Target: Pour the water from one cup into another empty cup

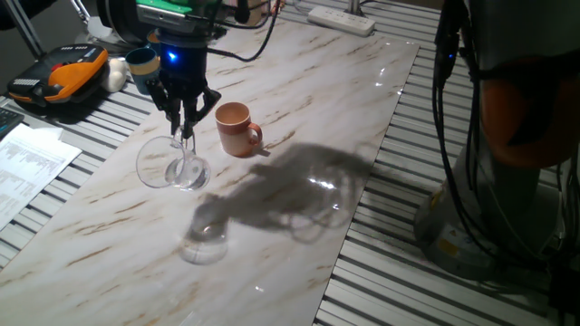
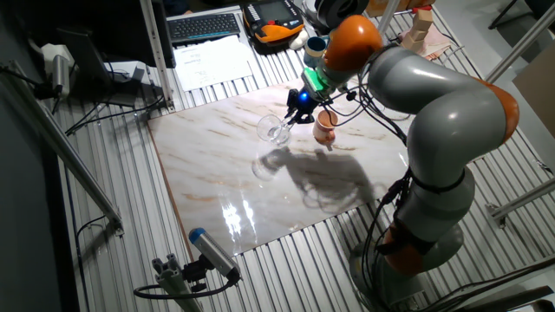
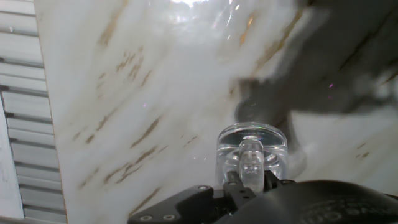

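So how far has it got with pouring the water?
Done: the gripper has the glass mug by its handle, lifted off the marble and tilted on its side. In hand: the mug hangs beside the terracotta mug, not over it. Left: move above that mug and pour. No stream shows, and whether water remains in the glass is unclear.

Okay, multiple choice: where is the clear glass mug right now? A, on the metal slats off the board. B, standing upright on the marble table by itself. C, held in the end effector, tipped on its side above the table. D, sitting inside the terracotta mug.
C: the end effector grips the glass mug by its handle, tilted sideways above the table, apart from the terracotta mug.
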Tool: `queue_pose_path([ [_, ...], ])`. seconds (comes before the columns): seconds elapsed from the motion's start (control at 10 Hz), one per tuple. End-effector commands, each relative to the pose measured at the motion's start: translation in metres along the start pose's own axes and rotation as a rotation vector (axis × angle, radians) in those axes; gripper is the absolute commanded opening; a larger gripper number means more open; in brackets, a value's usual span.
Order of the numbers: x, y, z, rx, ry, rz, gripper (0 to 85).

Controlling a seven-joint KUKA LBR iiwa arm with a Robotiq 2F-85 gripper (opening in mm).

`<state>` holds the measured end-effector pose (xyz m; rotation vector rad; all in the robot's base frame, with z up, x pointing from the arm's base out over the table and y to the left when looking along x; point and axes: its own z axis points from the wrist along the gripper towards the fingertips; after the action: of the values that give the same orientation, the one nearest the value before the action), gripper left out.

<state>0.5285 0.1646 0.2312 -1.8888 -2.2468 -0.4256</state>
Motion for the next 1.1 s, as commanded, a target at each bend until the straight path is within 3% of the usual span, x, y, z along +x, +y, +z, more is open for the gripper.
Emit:
queue_pose_path([
  [0.0,0.0020,-0.0003,-0.0012,0.004,-0.001,-0.001,0.0],
  [0.2,0.0018,-0.0017,-0.0029,-0.068,0.063,0.028,0.0],
  [0.5,-0.0017,-0.0026,-0.0042,-0.059,0.063,0.021,0.0],
  [0.8,-0.0017,-0.0027,-0.0055,-0.046,0.039,0.016,0.0],
  [1.0,-0.0039,-0.0016,-0.0047,-0.071,0.044,0.034,0.0],
])
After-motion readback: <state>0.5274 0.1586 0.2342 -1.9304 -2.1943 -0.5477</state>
